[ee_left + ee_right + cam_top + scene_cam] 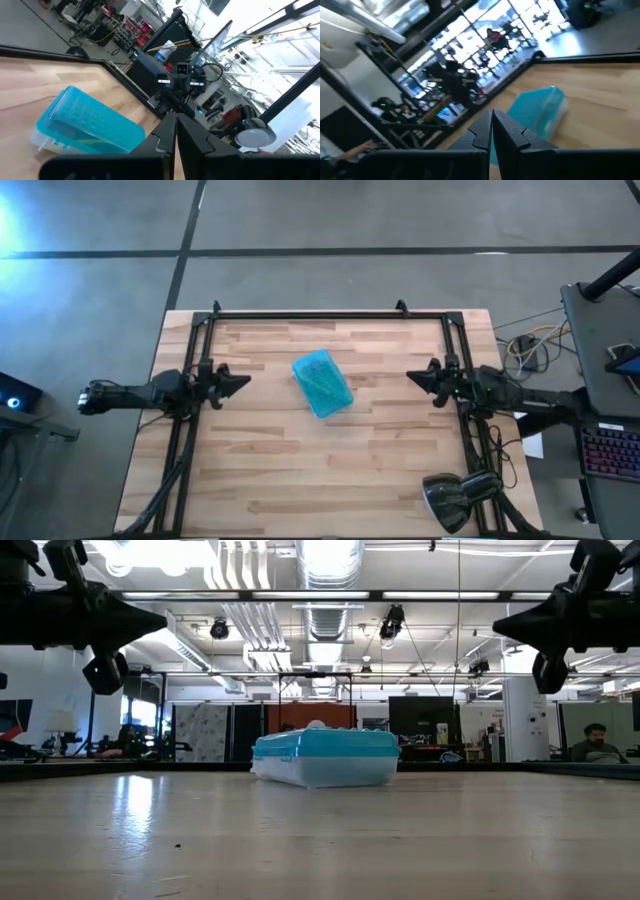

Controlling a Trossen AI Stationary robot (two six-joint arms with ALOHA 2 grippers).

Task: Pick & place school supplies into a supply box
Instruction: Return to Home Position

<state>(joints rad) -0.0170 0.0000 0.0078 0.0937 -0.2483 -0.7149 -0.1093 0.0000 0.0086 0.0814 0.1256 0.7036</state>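
Note:
The supply box [322, 383] is a closed turquoise and clear plastic case lying flat on its clear underside in the middle of the wooden table; it also shows in the low view [325, 757] and in both wrist views [85, 122] [540, 112]. No loose school supplies are in view. My left gripper [245, 381] hovers shut above the table, left of the box. My right gripper [411, 376] hovers shut to the box's right. Both point at the box and hold nothing.
A black metal frame [330, 314] runs along the table's far edge and down both sides. A dark lamp [455, 498] sits at the near right corner. Bare wood [330, 470] surrounds the box. A desk with a keyboard [610, 450] stands off the table's right.

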